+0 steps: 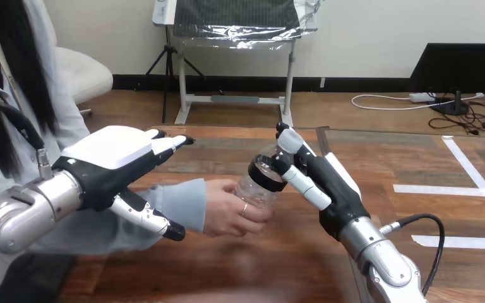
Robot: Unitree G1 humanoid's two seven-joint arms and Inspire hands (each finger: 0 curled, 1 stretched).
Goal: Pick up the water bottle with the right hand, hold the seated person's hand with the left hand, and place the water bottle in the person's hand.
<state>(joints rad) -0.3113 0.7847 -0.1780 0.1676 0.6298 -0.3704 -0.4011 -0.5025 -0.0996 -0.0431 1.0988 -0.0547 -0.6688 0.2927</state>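
The water bottle [257,187] hangs clear above the tabletop [259,268], tilted, gripped at the lower end. The right robot hand [336,189] comes in from the bottle's right, its fingers spread open at the bottle's upper part near the dark band. The person's hand [230,213] wraps the bottle's lower body from the left. Further left of the bottle, the left robot hand [104,170] is spread wide with straight fingers, and the person's sleeve [180,202] lies between thumb and fingers, ungripped.
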